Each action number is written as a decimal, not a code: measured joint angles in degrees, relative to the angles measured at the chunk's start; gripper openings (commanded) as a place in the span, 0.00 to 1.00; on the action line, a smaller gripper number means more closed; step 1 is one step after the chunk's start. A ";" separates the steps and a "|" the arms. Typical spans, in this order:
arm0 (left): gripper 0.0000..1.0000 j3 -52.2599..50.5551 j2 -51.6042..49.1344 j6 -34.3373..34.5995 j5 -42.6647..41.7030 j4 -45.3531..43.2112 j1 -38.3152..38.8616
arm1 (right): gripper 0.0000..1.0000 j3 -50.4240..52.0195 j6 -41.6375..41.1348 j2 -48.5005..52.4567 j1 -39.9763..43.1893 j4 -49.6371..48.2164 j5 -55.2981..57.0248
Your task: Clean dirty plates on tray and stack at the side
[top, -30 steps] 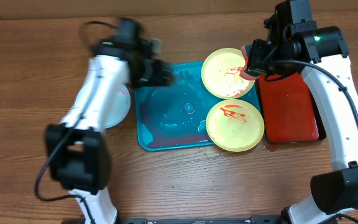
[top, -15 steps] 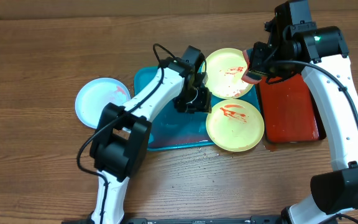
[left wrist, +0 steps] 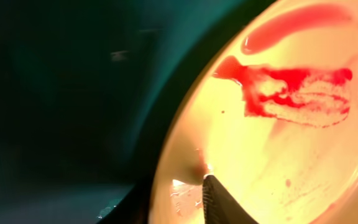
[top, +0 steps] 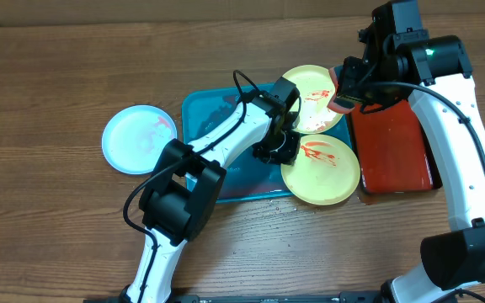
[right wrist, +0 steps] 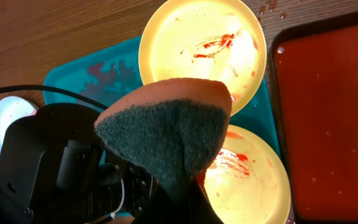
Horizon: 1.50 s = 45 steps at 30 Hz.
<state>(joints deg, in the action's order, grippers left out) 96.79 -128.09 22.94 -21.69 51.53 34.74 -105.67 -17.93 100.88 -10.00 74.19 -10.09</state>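
Note:
Two pale yellow-green plates smeared with red sauce lie at the right end of the turquoise tray [top: 217,143]: a far one [top: 314,97] and a near one [top: 322,172]. My left gripper [top: 281,151] is at the near plate's left rim. In the left wrist view the rim [left wrist: 188,168] sits between its jaws [left wrist: 176,194], and one dark finger [left wrist: 219,202] presses on the plate's inner face. A whitish light blue plate [top: 139,139] lies on the table left of the tray. My right gripper [top: 343,91] hovers over the far plate's right edge, shut on an orange and green sponge [right wrist: 166,127].
A smaller red tray [top: 391,143] lies right of the plates, under my right arm. My left arm [top: 226,139] stretches across the turquoise tray. Bare wooden table surrounds everything, and water drops lie near the tray's front edge [top: 280,204].
My left arm has swung from the left side across the tray to the near plate's left rim, and its jaws have closed down there. The right arm and sponge have stayed put.

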 measured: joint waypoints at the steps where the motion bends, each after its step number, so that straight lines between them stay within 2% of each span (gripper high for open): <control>1: 0.04 0.00 0.00 0.04 0.11 0.04 -0.13 | 0.04 0.00 -0.02 0.00 0.00 0.00 0.00; 8: 0.04 0.28 0.00 0.26 0.24 4.92 -2.36 | 0.04 0.04 -0.04 0.00 0.00 -0.02 -0.13; 12: 0.04 2.47 0.00 -1.33 1.81 11.17 -6.03 | 0.04 0.68 -0.04 0.00 -0.22 -0.22 -0.17; 15: 0.04 3.61 0.00 -3.08 2.91 12.61 -9.18 | 0.04 1.75 -0.09 0.09 -0.63 -1.36 -0.37; 20: 0.04 3.76 0.00 -4.96 6.19 13.60 -13.07 | 0.04 4.81 -0.52 1.70 -3.08 -6.95 -2.56; 26: 0.04 3.76 0.00 -5.55 9.44 16.20 -13.86 | 0.04 7.58 -3.72 6.51 -9.55 -13.42 -3.45; 34: 0.04 0.79 0.00 -5.53 10.75 15.85 -14.05 | 0.04 7.65 -10.91 16.37 -17.40 -16.57 -0.20; 38: 0.12 0.57 0.04 -5.16 9.86 15.76 -14.99 | 0.04 8.09 -13.22 19.61 -17.77 -16.92 0.98; 41: 0.04 0.11 0.04 -5.07 8.59 15.21 -17.00 | 0.04 8.37 -14.08 19.85 -17.31 -17.40 1.53; 45: 0.04 0.09 0.04 -6.05 6.27 13.00 -21.24 | 0.04 8.35 -14.53 19.82 -16.59 -17.35 1.73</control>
<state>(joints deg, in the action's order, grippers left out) 96.88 -128.05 16.88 -15.42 64.53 13.50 -97.32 -32.47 120.70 -26.59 56.84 -8.36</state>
